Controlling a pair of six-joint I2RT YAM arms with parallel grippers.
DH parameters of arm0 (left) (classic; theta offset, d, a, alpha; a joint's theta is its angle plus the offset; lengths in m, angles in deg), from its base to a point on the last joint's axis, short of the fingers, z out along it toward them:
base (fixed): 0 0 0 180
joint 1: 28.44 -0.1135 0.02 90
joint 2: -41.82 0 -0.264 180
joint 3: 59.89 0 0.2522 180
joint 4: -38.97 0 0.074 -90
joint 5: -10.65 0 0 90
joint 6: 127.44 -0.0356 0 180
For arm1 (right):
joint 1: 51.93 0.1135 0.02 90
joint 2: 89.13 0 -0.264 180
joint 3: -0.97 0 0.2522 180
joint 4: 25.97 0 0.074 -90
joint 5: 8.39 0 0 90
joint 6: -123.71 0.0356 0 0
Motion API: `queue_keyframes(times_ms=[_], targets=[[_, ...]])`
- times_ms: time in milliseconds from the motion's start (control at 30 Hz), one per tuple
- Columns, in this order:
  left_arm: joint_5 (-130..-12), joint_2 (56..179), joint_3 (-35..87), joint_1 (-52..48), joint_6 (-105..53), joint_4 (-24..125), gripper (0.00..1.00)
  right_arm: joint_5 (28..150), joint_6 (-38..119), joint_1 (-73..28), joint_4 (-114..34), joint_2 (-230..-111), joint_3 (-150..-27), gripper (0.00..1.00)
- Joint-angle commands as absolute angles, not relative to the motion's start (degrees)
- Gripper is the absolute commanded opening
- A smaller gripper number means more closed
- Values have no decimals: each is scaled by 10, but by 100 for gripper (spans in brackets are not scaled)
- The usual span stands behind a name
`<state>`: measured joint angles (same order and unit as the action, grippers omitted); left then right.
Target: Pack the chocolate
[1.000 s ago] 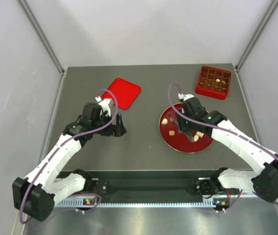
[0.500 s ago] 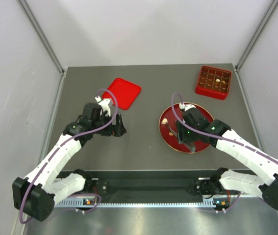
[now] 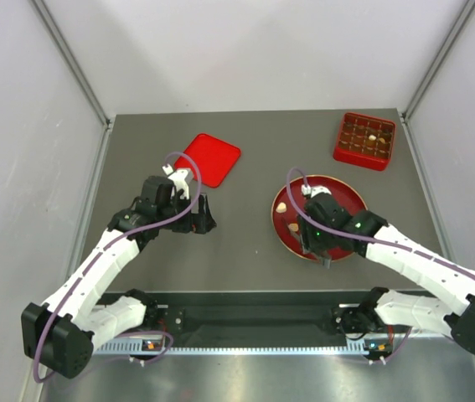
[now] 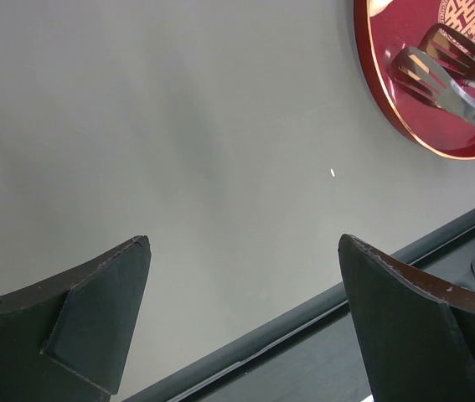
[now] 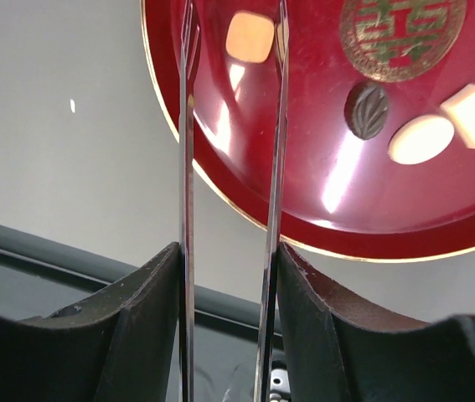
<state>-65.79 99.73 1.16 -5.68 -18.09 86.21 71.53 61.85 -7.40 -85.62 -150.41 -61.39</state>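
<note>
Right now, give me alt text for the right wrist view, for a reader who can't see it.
The right gripper holds thin metal tongs whose arms frame a tan chocolate on a red plate. Elsewhere on the plate: a dark chocolate, two cream chocolates and a gold emblem.

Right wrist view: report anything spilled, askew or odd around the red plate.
Nothing spilled: the chocolates lie on the red plate, and the tongs sit straight in the right gripper. Only a tiny white speck marks the table beside it.
</note>
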Motion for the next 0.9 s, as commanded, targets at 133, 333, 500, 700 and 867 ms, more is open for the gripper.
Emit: queue_keyframes(times_ms=[133, 333, 500, 700, 867], targets=[[-662, 998, 8, -55, -183, 850, 99, 676, 648, -39, -860, -1512, -607, 47], [-661, 998, 9, -55, -183, 851, 99, 665, 650, -33, -864, -1518, -613, 43], [-661, 997, 9, -55, -183, 850, 99, 666, 650, -32, -876, -1520, -629, 39], [-661, 996, 9, -55, -184, 850, 99, 665, 648, -32, -894, -1531, -666, 32], [-660, 994, 9, -55, -184, 850, 99, 639, 635, -39, -906, -1550, -713, 30]])
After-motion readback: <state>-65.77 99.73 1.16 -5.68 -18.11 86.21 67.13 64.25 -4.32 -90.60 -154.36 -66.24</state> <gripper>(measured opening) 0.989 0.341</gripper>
